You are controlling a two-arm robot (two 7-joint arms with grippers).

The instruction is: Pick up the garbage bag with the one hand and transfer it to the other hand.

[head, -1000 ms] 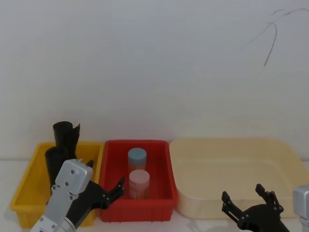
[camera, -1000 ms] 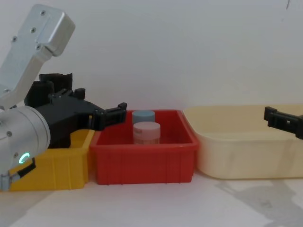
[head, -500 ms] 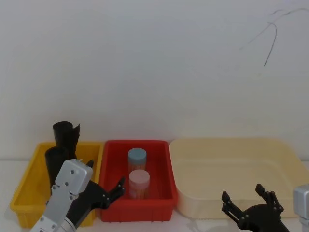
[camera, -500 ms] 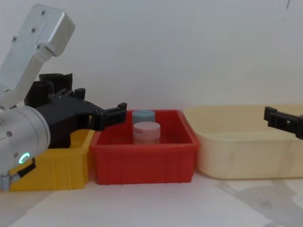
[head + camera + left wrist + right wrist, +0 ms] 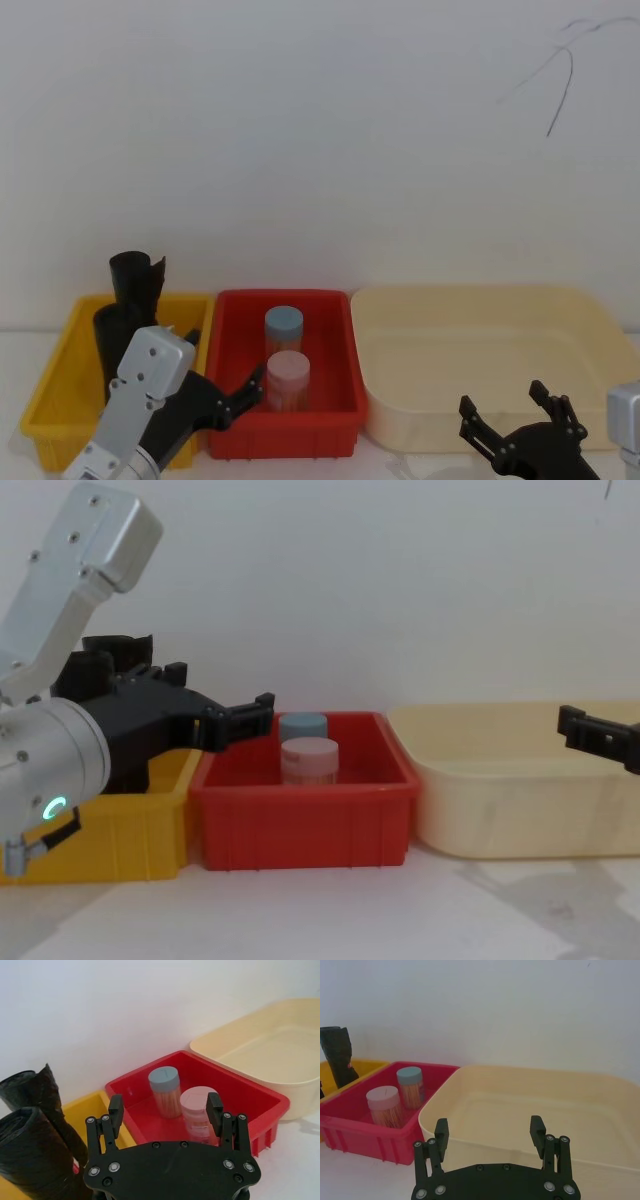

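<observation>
Garbage bag [image 5: 32,1160], the black roll with the round top and a small red mark, stands in the yellow bin [image 5: 50,390], right beside a taller ragged roll [image 5: 137,275].

My left gripper [image 5: 165,1106] is spread wide and sits low by the red bin [image 5: 330,300]. It points at the blue-lid jar [image 5: 284,325] and the pink-lid jar [image 5: 288,375], not at the bag. I think it could grab the ragged roll by mistake, or bump a bin wall or a jar when it turns.

My right gripper [image 5: 489,1127] waits wide too, in front of the cream tub [image 5: 600,330].

I see a white table [image 5: 300,910]. I see a plain white wall [image 5: 300,150] with a thin dark line [image 5: 568,95] up high.
</observation>
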